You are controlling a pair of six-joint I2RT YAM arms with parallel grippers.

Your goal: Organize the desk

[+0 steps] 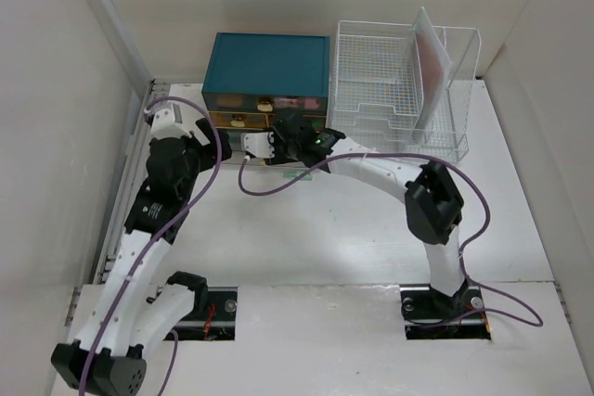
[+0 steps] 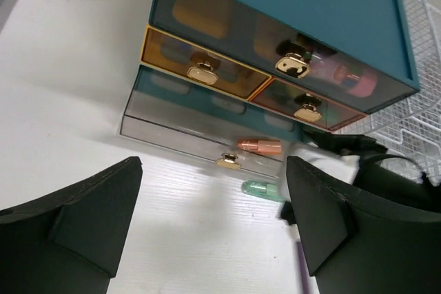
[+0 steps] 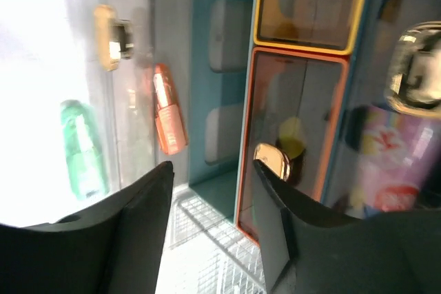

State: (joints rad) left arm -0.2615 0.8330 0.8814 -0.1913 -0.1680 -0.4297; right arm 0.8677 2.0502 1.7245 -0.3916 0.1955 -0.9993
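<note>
No words, numbers or brand names can be read anywhere. The pink pack (image 3: 394, 166) at the frame's right shows only a blurred pattern

The bottom drawer (image 2: 186, 129) of the teal box (image 2: 331, 12) is pulled out, a copper tube (image 2: 260, 146) laid inside; a green tube (image 2: 260, 189) is seen on the counter (image 2: 62, 101) before it.

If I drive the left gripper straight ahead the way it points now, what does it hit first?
Most likely the upper front of the teal drawer box: a gold knob sits about centred ahead of the open left gripper. The green tube lies below and to the right of that line; depth is unclear.
</note>
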